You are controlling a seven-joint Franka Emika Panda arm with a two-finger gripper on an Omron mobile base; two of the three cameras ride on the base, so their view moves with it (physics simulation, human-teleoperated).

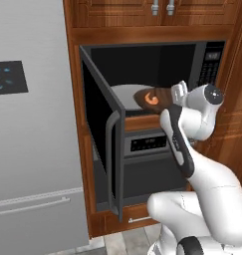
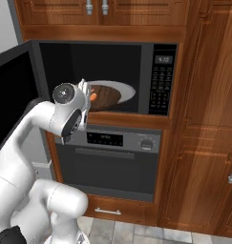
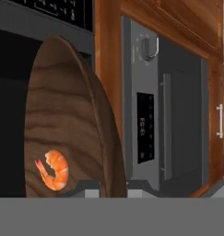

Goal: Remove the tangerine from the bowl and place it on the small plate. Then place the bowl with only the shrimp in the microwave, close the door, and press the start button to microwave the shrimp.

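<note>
From the left base view, the microwave door [image 1: 105, 144] stood swung wide open, its handle facing the camera, and the wooden bowl [image 1: 153, 97] sat at the cavity's mouth, just ahead of the gripper [image 1: 178, 93]. The right base view instead gave the microwave [image 2: 103, 78] front-on, with its keypad [image 2: 161, 83] and white turntable [image 2: 123, 90] under the bowl. The hand view showed the shrimp [image 3: 53, 169] lying inside the bowl, directly beyond the jaws, with the oven [image 3: 162, 115] alongside. The arm reached up and forward, wrist bent toward the cavity. The jaws were clenched on the bowl's rim.
</note>
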